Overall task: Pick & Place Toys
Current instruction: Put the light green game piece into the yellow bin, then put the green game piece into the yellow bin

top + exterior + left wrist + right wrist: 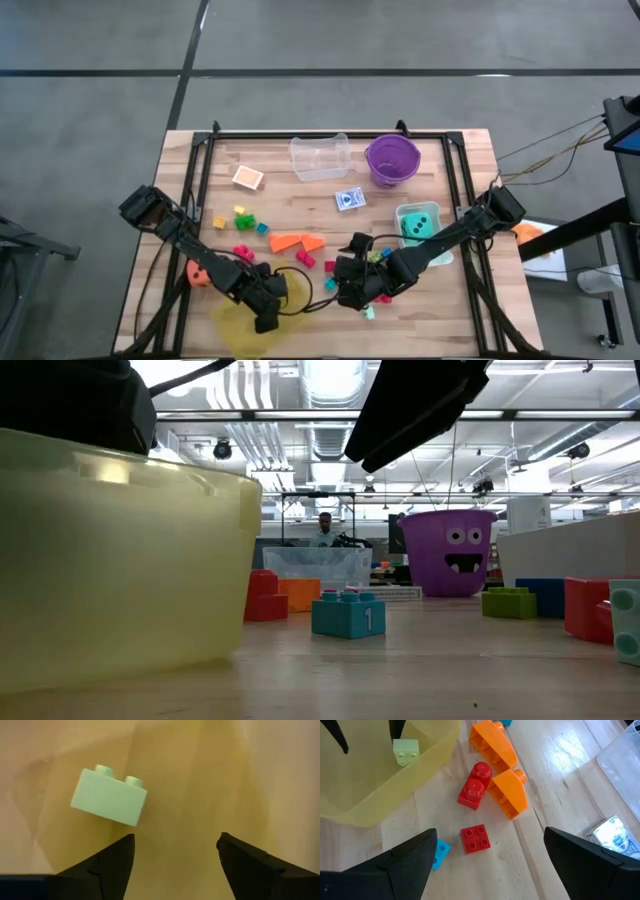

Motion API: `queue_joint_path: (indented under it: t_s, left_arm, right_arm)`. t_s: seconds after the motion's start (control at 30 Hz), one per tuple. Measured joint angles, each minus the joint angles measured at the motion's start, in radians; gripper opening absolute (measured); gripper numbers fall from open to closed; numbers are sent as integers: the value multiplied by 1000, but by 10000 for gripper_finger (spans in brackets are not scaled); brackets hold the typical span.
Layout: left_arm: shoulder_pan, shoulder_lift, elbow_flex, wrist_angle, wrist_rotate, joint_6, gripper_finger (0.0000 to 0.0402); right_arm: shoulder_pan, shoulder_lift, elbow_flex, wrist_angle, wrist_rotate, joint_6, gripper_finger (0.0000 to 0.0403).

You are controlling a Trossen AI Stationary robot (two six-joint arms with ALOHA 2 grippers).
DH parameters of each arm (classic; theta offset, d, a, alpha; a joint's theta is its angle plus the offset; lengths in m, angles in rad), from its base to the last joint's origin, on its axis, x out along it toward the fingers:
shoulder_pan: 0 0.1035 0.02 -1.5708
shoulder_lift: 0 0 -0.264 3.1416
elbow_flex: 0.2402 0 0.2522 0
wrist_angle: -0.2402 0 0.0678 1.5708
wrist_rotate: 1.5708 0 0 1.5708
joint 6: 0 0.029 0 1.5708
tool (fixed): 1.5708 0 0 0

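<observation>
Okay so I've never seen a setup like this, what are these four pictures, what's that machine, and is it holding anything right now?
It is a robot with two dark arms, each ending in a two-finger gripper, at a wooden table. One camera looks straight down, one sits at table height, and one rides on each wrist.

On the table lie small toy bricks, orange wedge pieces, a teal die, a card pack, a purple bucket and a clear tub.

The left gripper hangs open over the yellow tray, with a pale green brick lying loose in the tray below it. The right gripper is open above two red bricks. Neither holds anything.
</observation>
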Motion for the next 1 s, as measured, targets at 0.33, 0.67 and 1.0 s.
queue_joint_path:
  t_s: [0.33,0.67,1.0]
  left_arm:
    - [-13,-1,37,-21,89,33,256]
    - [-18,-19,65,-112,76,2,83]
    - [-35,-51,64,-141,292,-21,4]
  right_arm:
    - [0,0,0,-1,0,0,363]
    - [0,0,0,-1,0,0,363]
    - [0,0,-1,-1,-3,0,363]
